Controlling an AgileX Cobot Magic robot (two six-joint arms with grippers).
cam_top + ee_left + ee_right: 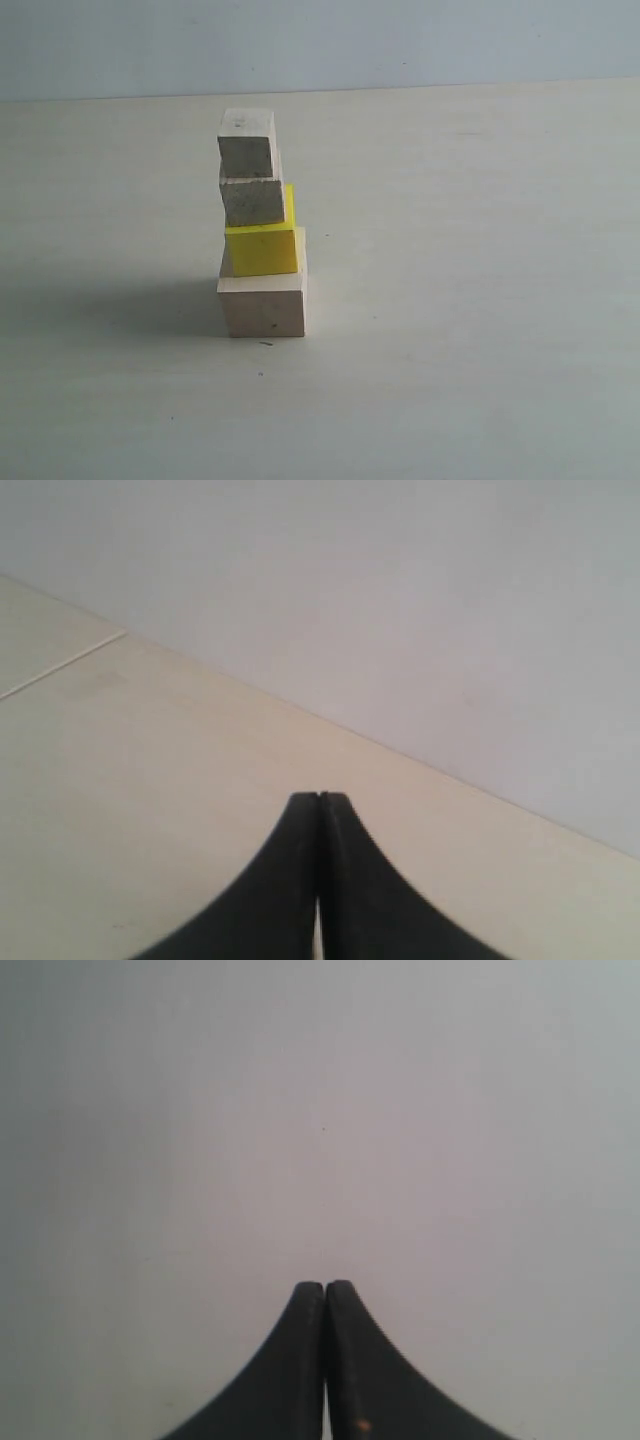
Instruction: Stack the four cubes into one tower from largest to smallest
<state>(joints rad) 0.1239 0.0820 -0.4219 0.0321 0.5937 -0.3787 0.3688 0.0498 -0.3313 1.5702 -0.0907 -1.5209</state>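
In the exterior view the four cubes stand as one tower on the pale table. The large pale wood cube (263, 305) is at the bottom. On it sits the bright yellow cube (262, 248), then a smaller bare wood cube (252, 199), then the smallest bare wood cube (246, 145) on top. The upper cubes sit a little off-centre, shifted left. Neither arm shows in the exterior view. My left gripper (319, 798) is shut, empty, over bare table near a wall. My right gripper (325, 1287) is shut, empty, facing a plain grey surface.
The pale table (480, 300) spreads all round the tower, and its far edge meets a grey-blue wall (400, 40). In the left wrist view the table (150, 780) ends at a pale wall (450, 630).
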